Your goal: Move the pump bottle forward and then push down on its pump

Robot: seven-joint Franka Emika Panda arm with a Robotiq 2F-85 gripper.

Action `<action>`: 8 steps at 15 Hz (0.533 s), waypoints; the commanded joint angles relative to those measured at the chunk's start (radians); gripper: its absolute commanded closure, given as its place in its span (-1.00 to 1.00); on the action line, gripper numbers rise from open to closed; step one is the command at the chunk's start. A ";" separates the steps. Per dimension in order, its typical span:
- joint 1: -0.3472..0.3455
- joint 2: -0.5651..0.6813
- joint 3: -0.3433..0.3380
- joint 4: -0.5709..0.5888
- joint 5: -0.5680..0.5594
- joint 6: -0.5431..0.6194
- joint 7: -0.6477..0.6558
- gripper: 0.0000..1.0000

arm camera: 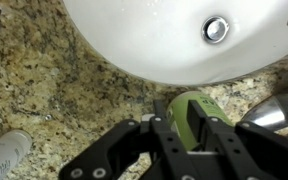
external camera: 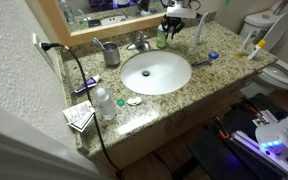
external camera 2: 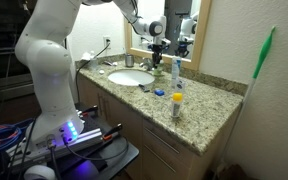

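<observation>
The green pump bottle (external camera: 162,40) stands on the granite counter behind the sink, next to the faucet, also seen in an exterior view (external camera 2: 156,62). My gripper (external camera: 170,22) hangs straight above it, reaching over from the front of the counter. In the wrist view the gripper (arm camera: 178,108) has its two black fingers a little apart over the top of the pump bottle (arm camera: 219,113), whose green body shows between and beyond them. The pump is hidden under the fingers. Whether the pads touch anything does not show.
The white sink (external camera: 154,72) fills the counter's middle, with the faucet (external camera: 139,43) and a metal cup (external camera: 111,52) behind it. A clear bottle (external camera: 104,103) stands at the front corner. A yellow bottle (external camera 2: 177,105) and a razor are on the counter. A toilet (external camera: 284,70) sits beside it.
</observation>
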 commanded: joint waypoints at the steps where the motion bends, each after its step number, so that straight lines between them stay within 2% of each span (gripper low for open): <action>1: -0.010 -0.090 0.026 -0.042 0.027 -0.028 -0.087 -0.25; 6: -0.017 -0.253 0.040 -0.130 0.014 -0.030 -0.204 -0.95; 8: -0.006 -0.299 0.031 -0.157 -0.007 0.055 -0.184 -1.00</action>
